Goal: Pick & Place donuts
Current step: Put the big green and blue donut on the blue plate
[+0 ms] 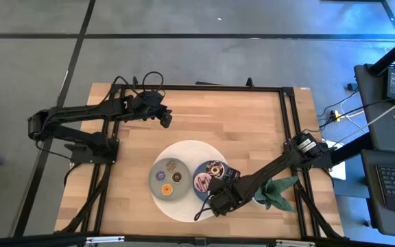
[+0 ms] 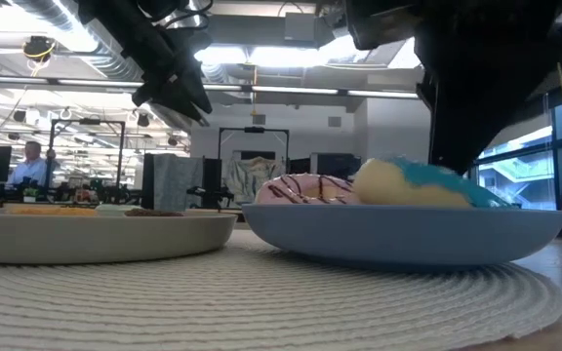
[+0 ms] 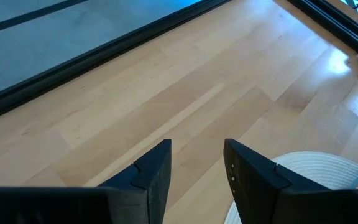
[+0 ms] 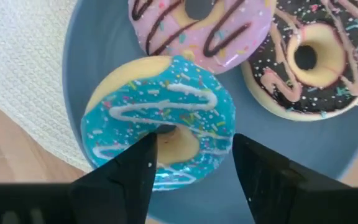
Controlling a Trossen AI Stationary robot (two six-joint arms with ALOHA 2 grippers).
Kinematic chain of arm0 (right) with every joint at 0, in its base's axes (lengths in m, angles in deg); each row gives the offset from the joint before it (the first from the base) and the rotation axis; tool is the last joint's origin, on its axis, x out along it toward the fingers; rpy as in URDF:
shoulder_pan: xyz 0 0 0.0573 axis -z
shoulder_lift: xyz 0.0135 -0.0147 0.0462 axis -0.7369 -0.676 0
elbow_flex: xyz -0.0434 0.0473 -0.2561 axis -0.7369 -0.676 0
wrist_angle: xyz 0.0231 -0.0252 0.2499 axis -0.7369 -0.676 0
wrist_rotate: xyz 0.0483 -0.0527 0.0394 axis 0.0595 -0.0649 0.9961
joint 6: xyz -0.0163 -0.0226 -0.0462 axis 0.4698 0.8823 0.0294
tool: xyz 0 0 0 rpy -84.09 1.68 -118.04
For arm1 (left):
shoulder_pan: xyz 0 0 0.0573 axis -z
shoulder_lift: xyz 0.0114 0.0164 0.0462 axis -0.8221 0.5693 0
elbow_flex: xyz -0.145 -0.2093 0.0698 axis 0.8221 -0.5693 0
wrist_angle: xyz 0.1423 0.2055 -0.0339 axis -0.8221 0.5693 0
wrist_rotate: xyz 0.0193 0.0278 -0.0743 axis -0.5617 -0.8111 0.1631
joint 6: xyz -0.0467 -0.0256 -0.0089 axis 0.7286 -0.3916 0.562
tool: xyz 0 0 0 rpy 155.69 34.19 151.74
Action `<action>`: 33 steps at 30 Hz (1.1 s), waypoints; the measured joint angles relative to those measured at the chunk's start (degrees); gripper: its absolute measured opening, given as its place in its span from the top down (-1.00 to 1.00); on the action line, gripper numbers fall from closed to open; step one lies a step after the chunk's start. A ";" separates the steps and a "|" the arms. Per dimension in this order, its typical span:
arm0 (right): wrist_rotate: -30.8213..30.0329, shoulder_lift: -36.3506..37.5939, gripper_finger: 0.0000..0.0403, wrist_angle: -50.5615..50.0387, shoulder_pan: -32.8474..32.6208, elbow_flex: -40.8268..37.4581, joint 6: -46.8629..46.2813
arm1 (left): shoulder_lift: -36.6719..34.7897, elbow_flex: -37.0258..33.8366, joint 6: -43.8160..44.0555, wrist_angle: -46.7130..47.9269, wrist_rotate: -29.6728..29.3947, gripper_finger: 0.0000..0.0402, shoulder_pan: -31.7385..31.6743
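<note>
On the blue plate lie three donuts: a blue-iced one, a pink one and a chocolate one. The blue donut lies on the plate's near part, right against the pink one. My right gripper stands open just above it, one finger over its hole and the other at its outer rim. Four tiny donuts lie on the grey plate. My left gripper hangs open over bare wood at the table's far left. My right gripper points down on the blue donut's far right side, its fingers on either side of that part of the ring. Whether either finger touches the donut, I cannot tell. The donut rests on the plate.
Both plates stand on a round white woven mat at the table's near middle. A green object lies at the near right, beside my right arm. Black rails frame the table. Bare wood stretches across the far half.
</note>
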 joint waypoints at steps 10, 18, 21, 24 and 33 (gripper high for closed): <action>-0.17 0.02 -0.05 -7.03 0.03 4.02 0.09 | 0.00 0.00 0.04 0.00 0.11 0.29 0.00; -4.63 0.04 -0.05 -18.94 2.42 15.95 2.40 | -0.18 -0.02 1.99 0.00 3.47 0.29 1.25; -5.33 0.04 -0.05 -20.02 3.91 20.31 5.82 | -1.15 -0.04 2.00 0.90 5.26 0.29 2.61; -7.70 0.04 -0.05 -22.16 5.27 23.26 11.92 | -3.14 -0.04 1.66 7.32 3.26 0.29 2.82; -5.72 7.92 -0.05 -9.49 13.77 13.71 39.45 | -7.52 -0.04 5.94 27.40 -1.90 0.29 -3.78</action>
